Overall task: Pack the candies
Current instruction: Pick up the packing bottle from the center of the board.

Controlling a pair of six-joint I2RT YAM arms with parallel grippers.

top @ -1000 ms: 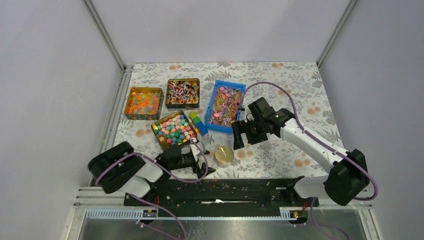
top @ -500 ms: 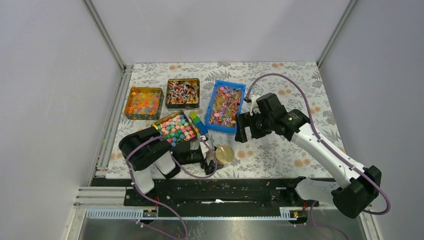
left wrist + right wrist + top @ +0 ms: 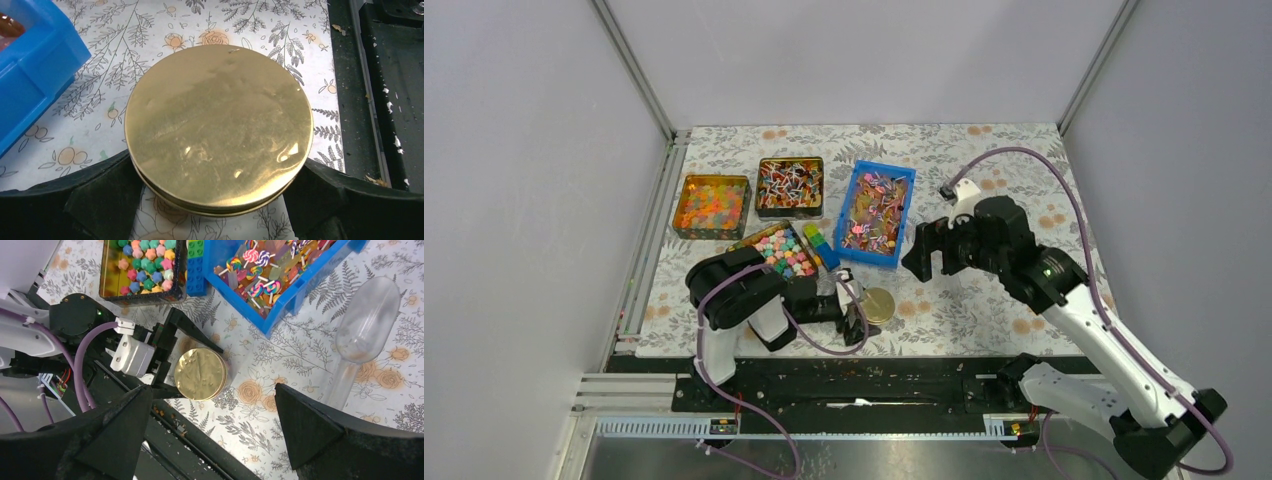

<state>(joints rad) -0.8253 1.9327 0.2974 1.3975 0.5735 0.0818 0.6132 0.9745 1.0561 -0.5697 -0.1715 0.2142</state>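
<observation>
Open left pincer [image 3: 861,312] around the gold tin [image 3: 877,305]
From above: the gold tin sits between the left pincer's spread fingers. The right pincer [image 3: 936,262], also open, hangs just beside the blue bin [image 3: 886,167] that holds the candies [image 3: 872,215]. Left wrist: the tin stands on the worktop [image 3: 250,20]. Right wrist: a clear scoop [image 3: 367,315] lies near the bin.

A round gold tin [image 3: 218,125], lid shut, sits near the front edge of a floral-print tabletop [image 3: 1024,180]. Directly behind the tin stands a blue plastic bin [image 3: 35,70]. To the tin's right, apart from it, a clear plastic scoop [image 3: 367,320] lies flat. Behind and left of the tin, blue and green toy bricks [image 3: 196,265] sit just beside the bin, next to a square tin [image 3: 140,298] of pastel flower-shaped blocks [image 3: 145,265]. Farther back and left, another square tin [image 3: 711,234] holds glossy orange-yellow balls [image 3: 712,203].
</observation>
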